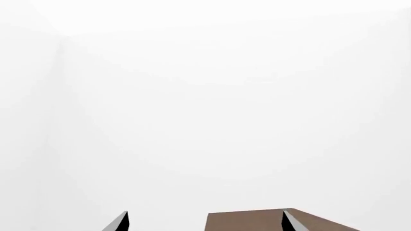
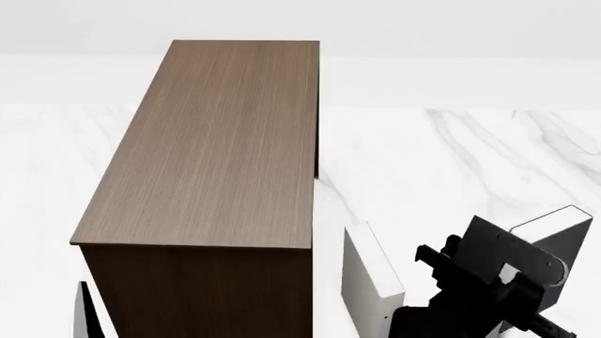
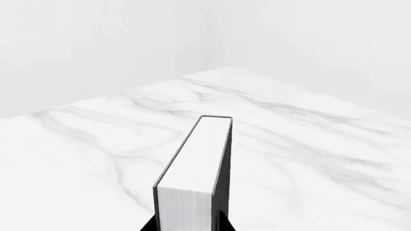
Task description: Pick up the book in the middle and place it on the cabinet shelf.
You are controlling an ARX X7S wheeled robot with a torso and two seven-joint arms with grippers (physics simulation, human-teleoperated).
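1. Black and bulky, the right arm fills the lower right of the head view, and its right claw [image 3: 186,227] is clamped on the book [image 3: 196,163], with dark fingers on both covers.
2. From the right wrist, the book stands on edge with its white pages facing up, above the marble surface [image 3: 308,144].
3. One pale book [image 2: 371,282] stands just right of the cabinet shelf [image 2: 221,141], near the bottom of the frame.
4. On the left claw [image 1: 204,222] the two tips are apart and hold nothing; the cabinet shelf top shows between them.
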